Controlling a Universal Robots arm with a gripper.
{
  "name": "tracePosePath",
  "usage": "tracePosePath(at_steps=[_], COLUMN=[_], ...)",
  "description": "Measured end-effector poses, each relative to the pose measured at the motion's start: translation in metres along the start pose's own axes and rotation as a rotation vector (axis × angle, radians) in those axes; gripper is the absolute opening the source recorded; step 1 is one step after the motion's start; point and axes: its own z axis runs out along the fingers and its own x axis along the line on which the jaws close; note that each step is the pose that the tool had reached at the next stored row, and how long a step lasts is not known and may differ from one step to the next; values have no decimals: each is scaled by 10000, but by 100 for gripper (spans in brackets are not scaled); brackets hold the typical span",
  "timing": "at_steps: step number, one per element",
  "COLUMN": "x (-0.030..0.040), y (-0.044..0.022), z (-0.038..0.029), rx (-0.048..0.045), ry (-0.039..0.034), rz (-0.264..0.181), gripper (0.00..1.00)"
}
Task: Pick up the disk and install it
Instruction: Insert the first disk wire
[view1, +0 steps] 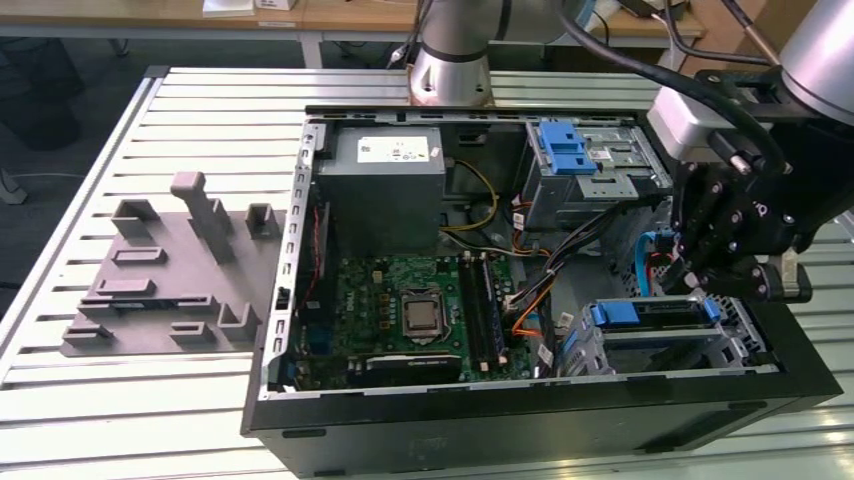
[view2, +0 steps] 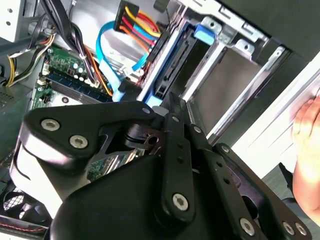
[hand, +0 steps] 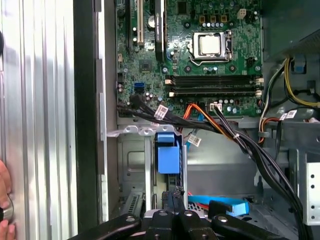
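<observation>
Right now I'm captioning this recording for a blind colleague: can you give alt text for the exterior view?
A black gripper on a robot arm hangs above the disk, which sits in its blue carrier in a drive cage at the exterior view's right of an open computer case. A green motherboard lies inside; a grey fixture rests on the slatted table.

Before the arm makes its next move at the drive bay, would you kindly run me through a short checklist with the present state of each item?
1. Disk in its blue carrier sits in the lower drive cage of the computer case: ok, though full seating: cannot tell.
2. Gripper is above and off to the side of the disk: ok.
3. Gripper grip state: cannot tell.
4. Blue data cable and the orange-black wire bundle lie close to the bay: not ok, snag risk.
5. A person's hand rests near the case edge in both wrist views: not ok.
6. Upper bay with its blue latch is away from the gripper: ok.
</observation>
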Motion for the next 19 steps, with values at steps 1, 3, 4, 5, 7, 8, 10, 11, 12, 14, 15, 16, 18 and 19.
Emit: tracePosePath(at_steps=[1,3,4,5,7,8,10,11,12,14,15,16,18,19], x=[-3,-10,-14,-19,-31,-38,-57,-67,-76,-95,-104,-113,-134,-145], y=[-17,-46,-57,-67,-85,-92,-104,-111,-117,-131,-138,-145,-156,-162], z=[0,0,1,1,0,0,-1,0,0,-1,0,0,0,0], rx=[-3,-5,-5,-5,-4,-5,-5,-5,-5,-5,-4,-5,-5,-4], ry=[0,0,0,1,3,4,5,5,4,5,4,4,5,5], rz=[0,0,1,1,0,0,0,1,0,1,0,0,0,0], gripper=[11,11,11,11,11,11,11,11,11,11,11,11,11,11])
